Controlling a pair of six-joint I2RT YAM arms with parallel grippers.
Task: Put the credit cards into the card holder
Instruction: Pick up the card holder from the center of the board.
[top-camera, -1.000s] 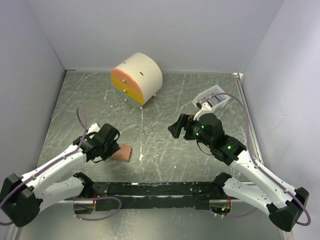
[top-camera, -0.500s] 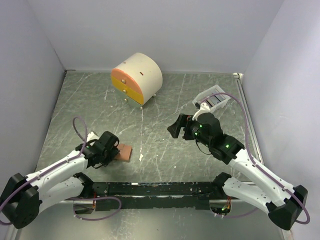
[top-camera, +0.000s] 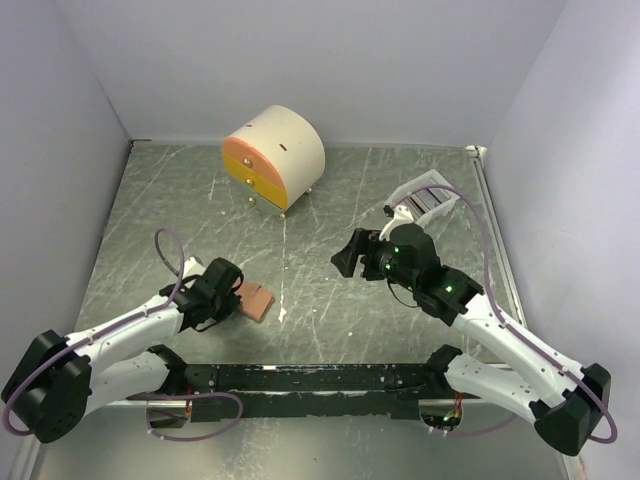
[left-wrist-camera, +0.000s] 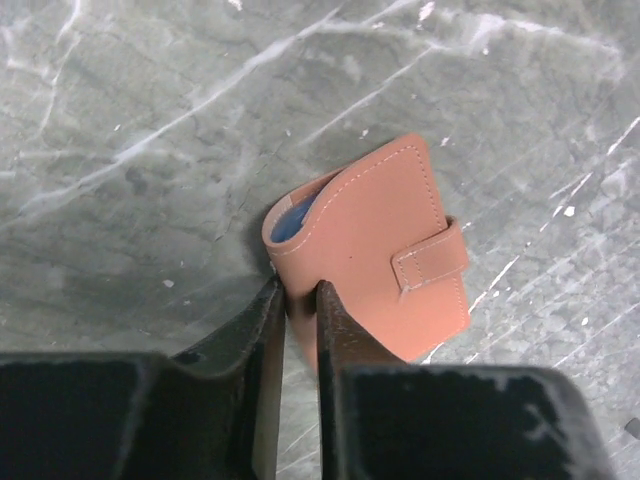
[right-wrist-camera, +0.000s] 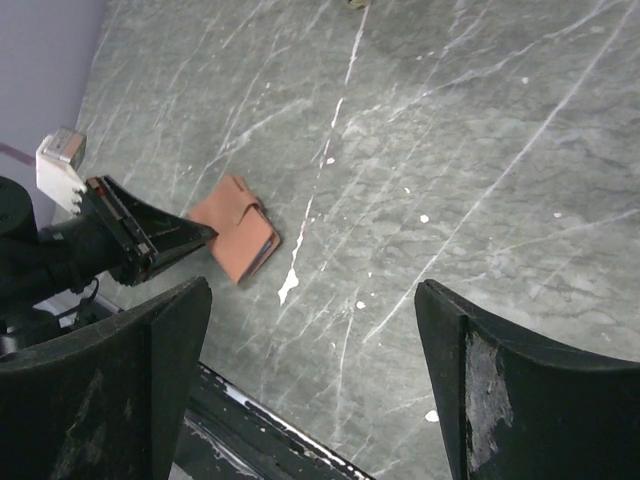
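Salmon-pink leather folding card holder lay at the overhead frame's lower left, its near edge pinched in the left gripper, while the right gripper hung wide-open, empty, well apart.

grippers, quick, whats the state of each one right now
Left gripper: shut, pinching the edge of the card holder.
Right gripper: open wide, holding nothing.

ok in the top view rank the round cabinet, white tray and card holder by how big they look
1. round cabinet
2. white tray
3. card holder, though both smaller ones are partly hidden
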